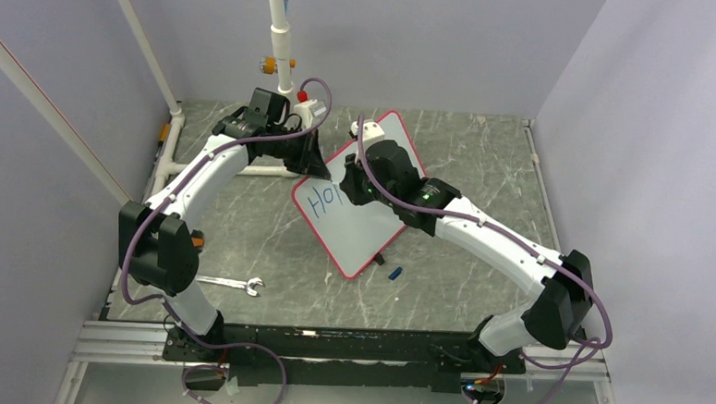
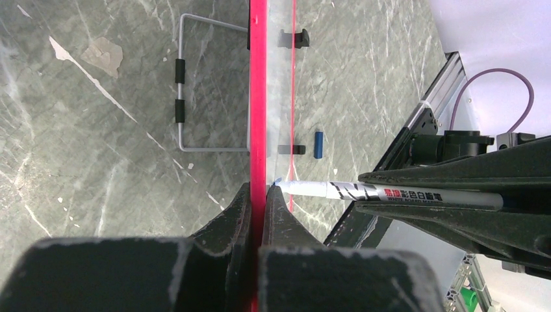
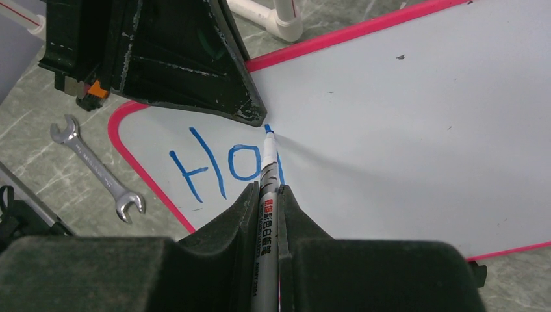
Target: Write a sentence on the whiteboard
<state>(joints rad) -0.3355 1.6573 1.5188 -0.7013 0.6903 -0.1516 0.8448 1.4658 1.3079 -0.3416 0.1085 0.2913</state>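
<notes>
Near edge of table (image 1: 485,172): both arm bases. A wrench (image 1: 230,283) lay toward the near-left corner, and a small blue cap (image 1: 394,272) sat just off the whiteboard's near edge, both untouched.

The whiteboard (image 3: 403,130) sat mid-table, skewed, with one corner toward the near edge. The sentence (image 3: 214,166) so far read "Ho" in blue, starting at the board's left corner; a vertical stroke after it was partly hidden behind the marker.

The right gripper (image 3: 266,192) was closed tight on the marker (image 3: 268,166). The barrel ran along the fingers, its tip on the board just past the "o", pointing at the far-left edge.

The left gripper (image 2: 258,195) was pinched on the red border at that far-left edge, steadying the board. Its finger was just beside the marker tip, close but not touching.

Judgement: early in the task, third letter in hand. The writing line runs from the left corner along the board's long axis — blank surface lies to the right of the tip, away from the left gripper. The next strokes should travel that way. The upper part of each letter comes nearest the clamping finger, which is the collision risk.

Far edge: a white pipe (image 1: 280,31) stood upright behind the left arm.
</notes>
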